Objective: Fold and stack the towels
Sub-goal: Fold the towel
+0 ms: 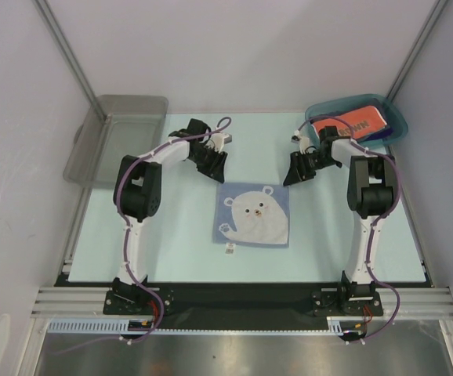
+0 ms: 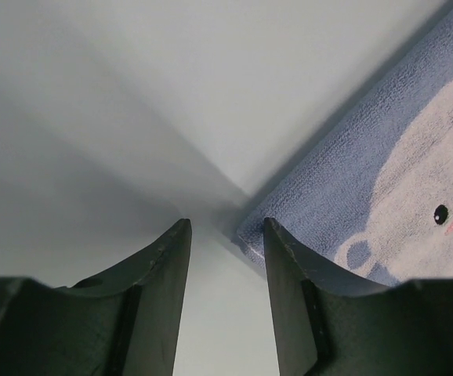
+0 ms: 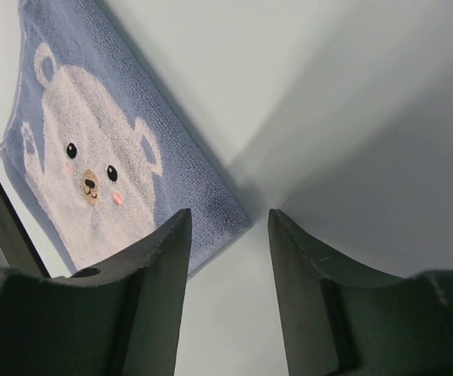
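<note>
Gaping, empty left fingers (image 2: 156,298) and right fingers (image 3: 156,298) at bear towel (image 1: 254,213) corners; orange towel (image 1: 353,125) half-hidden.

- A blue towel (image 1: 252,213) with a white bear lies flat and unfolded on the table (image 1: 172,243). A small tag sticks out at its near left corner.
- The left gripper (image 1: 215,174) hangs just past the towel's far left corner, tips pointing down. Whether it touches the cloth cannot be told.
- The right gripper (image 1: 295,177) hangs just past the towel's far right corner, likewise tipped down.
- A grey bin (image 1: 125,129) sits well beyond the towel, to its far left.
- A teal bin (image 1: 360,121) sits well beyond the towel, to its far right, holding an orange towel (image 1: 350,124) with dark letters.
</note>
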Available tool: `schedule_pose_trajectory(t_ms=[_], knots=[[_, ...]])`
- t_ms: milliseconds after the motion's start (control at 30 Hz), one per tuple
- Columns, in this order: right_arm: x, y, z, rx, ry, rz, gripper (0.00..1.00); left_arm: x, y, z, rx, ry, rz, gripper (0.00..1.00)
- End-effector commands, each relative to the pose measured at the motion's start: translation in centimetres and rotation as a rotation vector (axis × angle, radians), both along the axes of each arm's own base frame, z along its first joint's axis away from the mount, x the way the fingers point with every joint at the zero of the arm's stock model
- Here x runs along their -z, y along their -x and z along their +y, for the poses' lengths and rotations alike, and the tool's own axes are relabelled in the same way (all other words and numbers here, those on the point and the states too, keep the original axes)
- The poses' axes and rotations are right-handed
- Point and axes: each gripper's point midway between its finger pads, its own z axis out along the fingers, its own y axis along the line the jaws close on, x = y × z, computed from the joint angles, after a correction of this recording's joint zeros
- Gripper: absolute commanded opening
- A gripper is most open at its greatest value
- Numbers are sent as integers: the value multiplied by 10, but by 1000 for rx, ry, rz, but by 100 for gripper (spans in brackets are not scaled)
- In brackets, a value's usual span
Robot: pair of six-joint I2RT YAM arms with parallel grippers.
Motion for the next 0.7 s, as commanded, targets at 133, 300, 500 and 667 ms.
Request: schedule_pose_trajectory(t_ms=[133, 300, 500, 667], knots=[[10, 2, -4, -38, 28, 10, 42, 10, 0, 2, 60, -27, -7, 43], [12, 3, -2, -59, 34, 8, 44, 13, 4, 5, 71, -41, 8, 43], [19, 7, -6, -63, 61, 24, 43, 18, 6, 8, 72, -60, 12, 41], [19, 9, -8, -64, 96, 17, 41, 21, 10, 7, 82, -84, 16, 37]])
